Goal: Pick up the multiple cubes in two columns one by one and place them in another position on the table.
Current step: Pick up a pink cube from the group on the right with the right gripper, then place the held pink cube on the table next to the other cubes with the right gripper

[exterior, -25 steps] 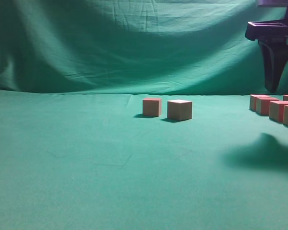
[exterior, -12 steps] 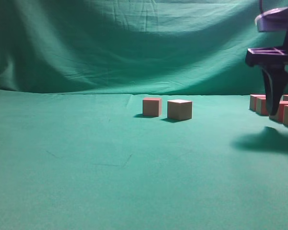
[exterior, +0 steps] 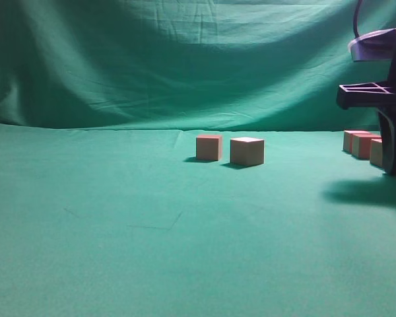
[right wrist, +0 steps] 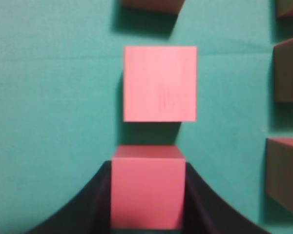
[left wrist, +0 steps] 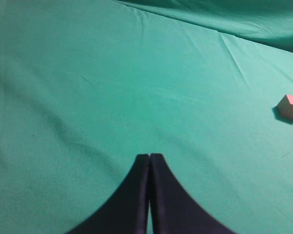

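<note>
Two cubes (exterior: 208,147) (exterior: 247,151) stand side by side mid-table on the green cloth table (exterior: 119,224). More cubes (exterior: 360,144) line up at the far right. My right gripper (exterior: 395,165) is lowered among them. In the right wrist view the right gripper (right wrist: 148,195) is shut on a pink cube (right wrist: 148,187), both black fingers flush against its sides. Another cube (right wrist: 160,83) sits just ahead of it, and a second column (right wrist: 285,173) runs along the right edge. My left gripper (left wrist: 150,156) is shut and empty above bare cloth, with one cube (left wrist: 289,107) far to its right.
A draped green backdrop (exterior: 185,59) rises behind the table. The neighbouring cubes (right wrist: 288,68) stand close to the right finger. Wide bare cloth lies to the left and front of the two middle cubes.
The right gripper has come down onto the row of cubes at the right, and its jaws have closed against one cube. The two middle cubes have not moved.
</note>
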Available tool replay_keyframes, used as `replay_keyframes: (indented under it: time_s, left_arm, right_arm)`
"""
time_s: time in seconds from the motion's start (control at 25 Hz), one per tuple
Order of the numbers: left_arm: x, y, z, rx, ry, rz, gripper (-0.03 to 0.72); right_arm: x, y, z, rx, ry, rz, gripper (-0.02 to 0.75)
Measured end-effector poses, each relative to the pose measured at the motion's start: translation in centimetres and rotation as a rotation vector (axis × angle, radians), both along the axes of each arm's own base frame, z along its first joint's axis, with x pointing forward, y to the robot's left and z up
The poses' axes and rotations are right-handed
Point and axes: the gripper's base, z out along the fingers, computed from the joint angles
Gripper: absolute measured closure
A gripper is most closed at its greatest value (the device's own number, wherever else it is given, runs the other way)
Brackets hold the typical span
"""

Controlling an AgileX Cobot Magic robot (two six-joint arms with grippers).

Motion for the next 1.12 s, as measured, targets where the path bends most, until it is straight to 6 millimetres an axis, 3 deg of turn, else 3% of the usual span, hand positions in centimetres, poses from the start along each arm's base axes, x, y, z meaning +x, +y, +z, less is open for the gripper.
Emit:
replay_keyframes:
  time_s: [0.28, 0.48, 0.6, 0.8, 0.96, 1.12]
  left_arm:
    - [0.0, 0.0, 0.0, 0.000, 0.000, 0.000, 0.688]
    - [0.0, 0.0, 0.0, 0.000, 0.000, 0.000, 0.688]
    - [0.0, 0.0, 0.0, 0.000, 0.000, 0.000, 0.688]
    - [0.0, 0.0, 0.0, 0.000, 0.000, 0.000, 0.688]
    - [0.0, 0.0, 0.0, 0.000, 0.000, 0.000, 0.688]
    - [0.0, 0.0, 0.0, 0.000, 0.000, 0.000, 0.688]
  right_arm:
    - [-0.3, -0.2, 0.7, -0.029, 0.063, -0.023, 0.471]
    - [-0.1, 1.1, 5.4, -0.006, 0.080, 0.096, 0.471]
    - [-0.2, 3.9, 8.8, 0.037, 0.076, 0.229, 0.471]
    - [-0.7, 10.5, 13.4, 0.107, 0.020, 0.417, 0.471]
    - [-0.8, 16.0, 14.5, 0.121, 0.007, 0.547, 0.471]
    - [0.5, 20.2, 12.9, 0.107, 0.081, 0.568, 0.471]
